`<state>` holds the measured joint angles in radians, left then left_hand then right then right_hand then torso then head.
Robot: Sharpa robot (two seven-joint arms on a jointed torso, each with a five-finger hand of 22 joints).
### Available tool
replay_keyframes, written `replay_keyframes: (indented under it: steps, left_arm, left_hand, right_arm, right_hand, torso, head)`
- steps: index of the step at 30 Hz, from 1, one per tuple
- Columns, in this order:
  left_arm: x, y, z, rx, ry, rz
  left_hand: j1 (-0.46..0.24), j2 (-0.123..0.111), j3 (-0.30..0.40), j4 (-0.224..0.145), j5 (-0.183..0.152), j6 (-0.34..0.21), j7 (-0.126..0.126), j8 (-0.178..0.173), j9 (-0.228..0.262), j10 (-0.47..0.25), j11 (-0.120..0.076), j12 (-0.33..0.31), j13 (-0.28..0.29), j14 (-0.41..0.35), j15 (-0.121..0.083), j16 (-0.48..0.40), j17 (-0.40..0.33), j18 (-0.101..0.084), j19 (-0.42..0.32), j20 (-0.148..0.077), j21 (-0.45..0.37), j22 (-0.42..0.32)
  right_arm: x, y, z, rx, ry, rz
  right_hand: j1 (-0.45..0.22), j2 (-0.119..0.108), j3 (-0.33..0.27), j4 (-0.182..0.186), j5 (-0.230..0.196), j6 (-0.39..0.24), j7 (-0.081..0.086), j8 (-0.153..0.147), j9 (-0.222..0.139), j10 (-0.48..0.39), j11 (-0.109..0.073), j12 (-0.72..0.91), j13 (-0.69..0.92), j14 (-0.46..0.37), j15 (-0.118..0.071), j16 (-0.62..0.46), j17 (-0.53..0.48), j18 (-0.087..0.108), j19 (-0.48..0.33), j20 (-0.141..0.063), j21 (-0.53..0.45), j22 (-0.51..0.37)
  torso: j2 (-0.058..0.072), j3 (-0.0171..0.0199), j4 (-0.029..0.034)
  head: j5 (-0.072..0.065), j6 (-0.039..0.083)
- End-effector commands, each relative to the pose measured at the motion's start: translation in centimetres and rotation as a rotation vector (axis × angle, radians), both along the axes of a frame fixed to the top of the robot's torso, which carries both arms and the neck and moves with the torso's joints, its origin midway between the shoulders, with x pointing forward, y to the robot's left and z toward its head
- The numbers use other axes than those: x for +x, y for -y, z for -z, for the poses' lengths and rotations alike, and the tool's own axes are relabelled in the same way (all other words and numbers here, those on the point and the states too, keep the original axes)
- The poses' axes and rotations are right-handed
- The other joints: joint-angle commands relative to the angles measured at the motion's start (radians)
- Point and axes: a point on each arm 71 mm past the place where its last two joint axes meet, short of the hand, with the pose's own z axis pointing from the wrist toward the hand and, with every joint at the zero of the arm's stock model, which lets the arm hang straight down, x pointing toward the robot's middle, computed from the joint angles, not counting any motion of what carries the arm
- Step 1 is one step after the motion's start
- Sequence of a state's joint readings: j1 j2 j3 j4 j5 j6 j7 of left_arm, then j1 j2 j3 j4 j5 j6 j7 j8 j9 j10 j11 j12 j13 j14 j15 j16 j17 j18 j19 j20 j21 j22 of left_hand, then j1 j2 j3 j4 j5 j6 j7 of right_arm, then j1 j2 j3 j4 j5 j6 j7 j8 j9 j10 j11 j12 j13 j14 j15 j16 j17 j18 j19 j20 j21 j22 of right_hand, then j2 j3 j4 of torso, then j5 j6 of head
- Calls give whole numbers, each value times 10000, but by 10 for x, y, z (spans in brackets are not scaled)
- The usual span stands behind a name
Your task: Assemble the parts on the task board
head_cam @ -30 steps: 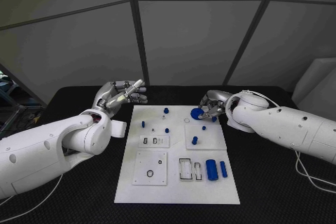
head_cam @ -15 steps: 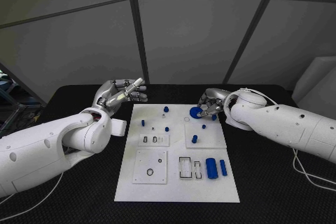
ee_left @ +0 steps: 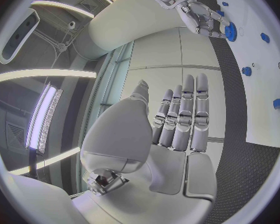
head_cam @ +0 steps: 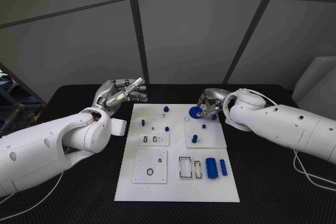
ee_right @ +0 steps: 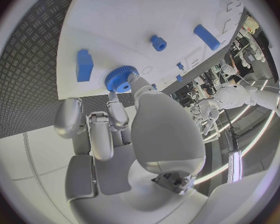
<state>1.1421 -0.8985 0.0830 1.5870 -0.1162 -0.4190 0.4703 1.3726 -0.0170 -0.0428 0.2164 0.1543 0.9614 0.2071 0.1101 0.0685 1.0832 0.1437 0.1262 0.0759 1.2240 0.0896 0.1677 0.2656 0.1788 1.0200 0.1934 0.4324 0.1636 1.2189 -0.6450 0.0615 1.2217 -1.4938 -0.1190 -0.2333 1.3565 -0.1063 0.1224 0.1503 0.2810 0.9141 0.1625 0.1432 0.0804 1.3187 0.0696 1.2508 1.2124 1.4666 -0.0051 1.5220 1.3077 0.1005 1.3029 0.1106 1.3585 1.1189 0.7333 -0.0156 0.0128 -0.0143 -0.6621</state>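
Blue gear [head_cam: 195, 112] sits at the board's [head_cam: 175, 185] far right corner, pinched in the right hand [head_cam: 207, 105] fingertips. Other blue parts [head_cam: 211, 168] lie across the board. Left hand [head_cam: 120, 93], w/ fingers straight & holding nothing, hovers off the board's far left edge.

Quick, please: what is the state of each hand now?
Left hand: open, holding nothing.
Right hand: holding the blue gear.
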Motion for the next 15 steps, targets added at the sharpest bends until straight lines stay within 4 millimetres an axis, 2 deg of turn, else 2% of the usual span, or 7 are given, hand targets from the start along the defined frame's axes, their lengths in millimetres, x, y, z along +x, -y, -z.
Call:
replay_keyframes:
  steps: [1,6,15]
  left_arm:
    - [0,1,-1,-45,26,125]
    - [0,1,-1,-38,9,119]
    - [1,0,-1,-24,-45,127]
  left_hand:
    - [-57,59,-34,5,-50,41,59,-54,2,15,69,-64,-13,-73,-8,-42,16,30,-58,-16,-32,-12]
    - [-57,59,-34,5,-50,41,59,-54,2,15,69,-64,-13,-73,-8,-42,16,30,-58,-16,-32,-12]
    - [-52,65,-34,2,-50,41,60,-57,1,15,69,-68,-13,-73,-8,-49,20,30,-59,-15,-33,-13]
  right_arm:
    - [0,-2,-3,-104,432,-80]
    - [0,-2,-4,-116,483,-103]
    - [0,-3,-5,-54,597,-171]
  right_hand:
    - [-10,-71,-34,22,-49,-112,8,-88,-22,-79,60,-68,-46,849,58,68,1694,-120,74,-21,65,18]
    - [19,-106,-50,29,-51,-250,43,-149,-52,-202,91,-193,-162,853,85,82,1721,-121,65,2,68,23]
    - [54,-220,-118,125,-124,-543,127,-262,-98,-450,169,-448,-391,866,155,123,1811,-119,34,63,67,22]
  torso:
    - [4,1,3]
    - [4,0,5]
    - [7,3,3]
  head:
    - [-7,-32]
    - [-7,-15]
    - [-6,-60]
